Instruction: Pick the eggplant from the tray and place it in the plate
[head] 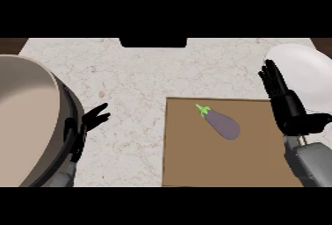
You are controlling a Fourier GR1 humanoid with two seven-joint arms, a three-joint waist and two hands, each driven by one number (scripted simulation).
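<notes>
One eggplant (222,123) lies on the brown tray (194,167), untouched by either robot hand.

We see its long axis run diagonally, green stem toward 10 o'clock and rounded purple end toward 4 o'clock, in the tray's upper middle. At 3 o'clock from it our right robot hand (285,105) stands open, fingers straight, in front of the white plate (301,66). At 9 o'clock our left robot hand (92,118) is held open above the marble surface (130,70), beside a large beige rounded shape (26,123).
</notes>
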